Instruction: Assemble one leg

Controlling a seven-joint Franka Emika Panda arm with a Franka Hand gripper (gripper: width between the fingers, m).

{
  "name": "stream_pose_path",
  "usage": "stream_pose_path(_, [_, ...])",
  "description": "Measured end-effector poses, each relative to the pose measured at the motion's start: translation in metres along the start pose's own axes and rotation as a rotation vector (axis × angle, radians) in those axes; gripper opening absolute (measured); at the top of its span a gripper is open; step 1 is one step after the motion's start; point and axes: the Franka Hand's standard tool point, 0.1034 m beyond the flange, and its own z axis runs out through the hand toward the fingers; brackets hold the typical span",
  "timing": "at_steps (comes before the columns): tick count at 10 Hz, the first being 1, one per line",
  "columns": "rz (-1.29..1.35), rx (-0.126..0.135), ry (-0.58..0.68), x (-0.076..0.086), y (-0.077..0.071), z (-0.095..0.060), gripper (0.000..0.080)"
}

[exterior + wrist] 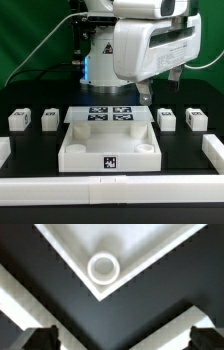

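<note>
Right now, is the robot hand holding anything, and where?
Nothing is held. The gripper hangs open and empty over a corner of the tray; the legs lie untouched.

I see a black worktop, a white tray with a black-and-white pixel-patterned tag, four white legs tagged likewise, a white marker board printed with black-and-white squares, a white arm, and a green backdrop.

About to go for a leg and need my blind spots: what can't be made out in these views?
Wrist view: the gripper is cropped to its fingertips by the frame edge; the tray shows one corner only; the legs fall outside it.
Exterior view: the arm's housing hides part of the gripper; the legs' tags are too small to read.
</note>
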Motion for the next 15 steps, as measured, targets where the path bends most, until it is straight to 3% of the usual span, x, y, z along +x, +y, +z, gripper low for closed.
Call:
stream_pose_path(10, [-0.001,0.001,0.000,-0.001,-0.001,0.001,0.0650])
stream_pose_path(12, [-0.057,0.002,-0.003,-0.019,-0.015,0.012,0.0650])
stream_pose_path(15, [-0.160,0.014,-0.012,-0.063,-0.038,0.031,0.0650])
